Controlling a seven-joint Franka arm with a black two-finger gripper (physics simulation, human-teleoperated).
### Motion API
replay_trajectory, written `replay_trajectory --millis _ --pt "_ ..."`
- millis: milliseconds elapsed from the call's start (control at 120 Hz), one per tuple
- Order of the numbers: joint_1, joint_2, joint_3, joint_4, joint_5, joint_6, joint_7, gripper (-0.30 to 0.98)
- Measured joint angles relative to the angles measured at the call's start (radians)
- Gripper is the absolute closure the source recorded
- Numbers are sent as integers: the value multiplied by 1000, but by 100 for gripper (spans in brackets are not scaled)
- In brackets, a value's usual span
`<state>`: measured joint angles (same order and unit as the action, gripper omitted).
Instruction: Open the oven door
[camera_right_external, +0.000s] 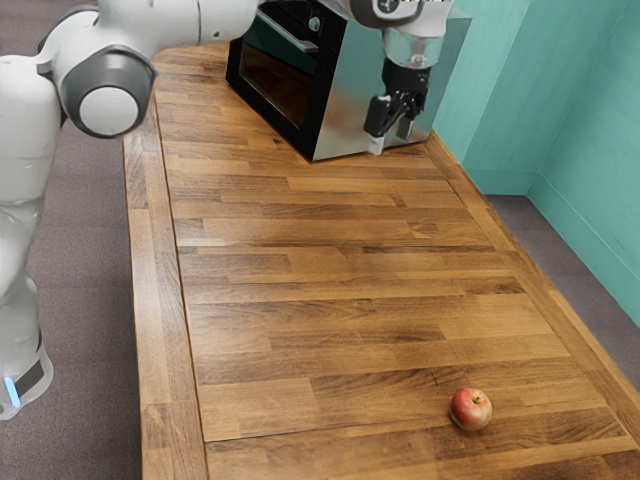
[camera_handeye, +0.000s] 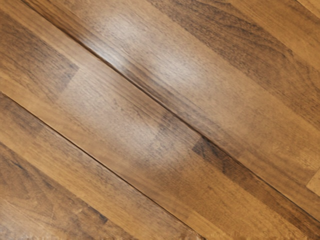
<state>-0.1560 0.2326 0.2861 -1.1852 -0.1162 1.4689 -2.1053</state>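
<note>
In the exterior view my gripper (camera_right_external: 391, 137) points down at the far end of the table, its two fingertips apart with nothing between them. It overlaps the silver side of the oven (camera_right_external: 350, 95) in that view; I cannot tell how far it is from that side. The black oven door (camera_right_external: 280, 78) faces the exterior view's left and looks closed, with a light bar handle (camera_right_external: 288, 33) along its upper part. The arm hides some of the oven's top.
A red apple (camera_right_external: 471, 409) rests at the near end of the wooden table (camera_right_external: 350, 290). Teal walls (camera_right_external: 590, 140) stand beyond the table's edge on the exterior view's right. Wooden tabletop (camera_handeye: 165, 120) with dark seams lies below the wrist camera.
</note>
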Motion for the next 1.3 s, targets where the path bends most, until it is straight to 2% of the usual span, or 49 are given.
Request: replay_trajectory --millis 133,300,408,492,617,700,775,825,892,967,1017,1092,1158,1208,1300 --pt "-22 -11 3 -3 -1 2 -32 0" --pt "35 -43 97 -6 50 -1 -62 0" --pt "45 -152 192 -47 60 -23 -76 0" --pt "144 -212 206 -88 63 -30 -57 0" --pt "341 -205 208 -98 56 -14 13 0" --pt "443 -203 186 -100 52 -7 100 0" --pt "474 -183 177 -100 55 32 196 0" --pt "446 -158 171 -100 55 93 275 0" --pt "350 -132 165 -108 37 179 382 0" --pt "307 -174 161 -218 -1 285 497 0" --pt "353 -238 132 -314 -22 354 568 0" --pt "546 -294 -4 -386 -38 436 665 0" --pt "668 -310 -82 -413 -46 492 740 0" --pt "701 -298 -112 -419 -49 527 792 0" --pt "693 -290 -128 -423 -54 575 877 0"
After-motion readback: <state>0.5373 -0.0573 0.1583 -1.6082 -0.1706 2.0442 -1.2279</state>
